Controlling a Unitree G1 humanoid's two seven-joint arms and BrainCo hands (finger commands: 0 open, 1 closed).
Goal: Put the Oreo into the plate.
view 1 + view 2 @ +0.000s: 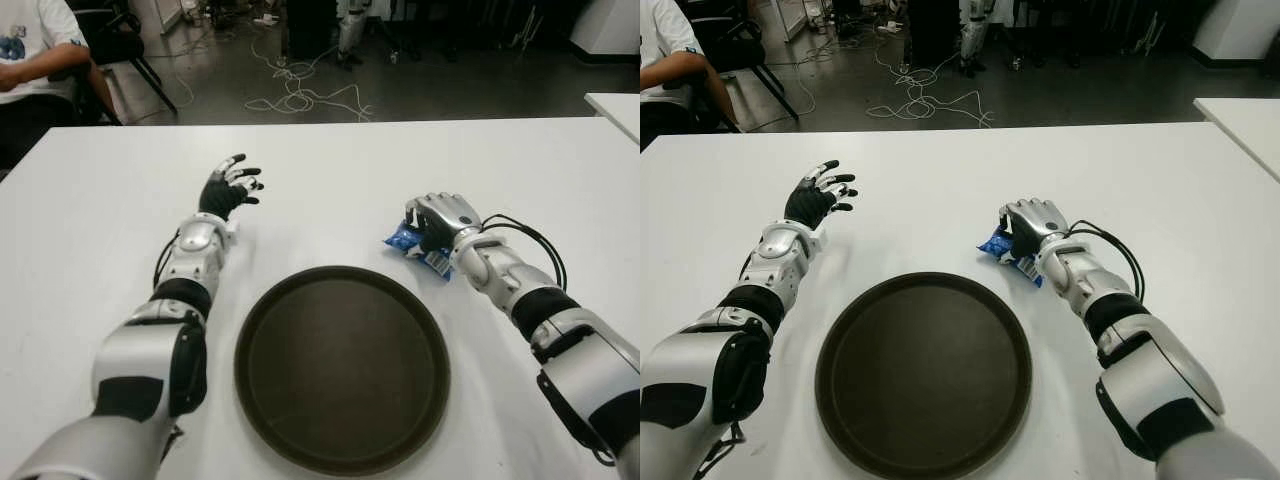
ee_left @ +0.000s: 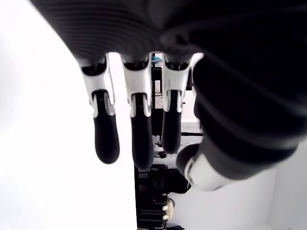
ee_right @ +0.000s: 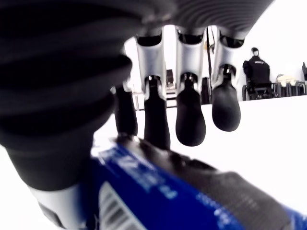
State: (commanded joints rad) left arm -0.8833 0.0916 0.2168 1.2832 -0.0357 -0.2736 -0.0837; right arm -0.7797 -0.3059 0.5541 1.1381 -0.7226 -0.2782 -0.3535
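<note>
- The right hand (image 1: 440,222), silver-backed with black fingertips, sits over the small blue foil Oreo packet (image 1: 410,240) on the white table (image 1: 330,170), just off the far right rim of the plate
- In the right wrist view the blue wrapper (image 3: 144,191) lies against the palm with the thumb beside it, while the four fingertips (image 3: 189,122) hang just past its edge; the hand appears to be closing on the packet, with the grip looking only partly wrapped
- The packet seems to rest on the table, not yet lifted; coming at it from above suits a flat, crinkly pack that gives little edge to pinch
- The round dark brown plate (image 1: 400,300) lies in front of the robot between both arms and holds nothing, so the carry should be a short one toward the robot's left and nearer its body
- The plate's raised rim is the one thing in the way: the packet will likely need lifting clear of it, not sliding
- The left hand (image 1: 230,188) shows beyond the plate's far left rim, fingers spread and holding nothing
- Beyond the table a seated person (image 1: 35,60) shows at the far left, and loose white cables (image 1: 300,95) lie on the dark floor; neither bears on the move
</note>
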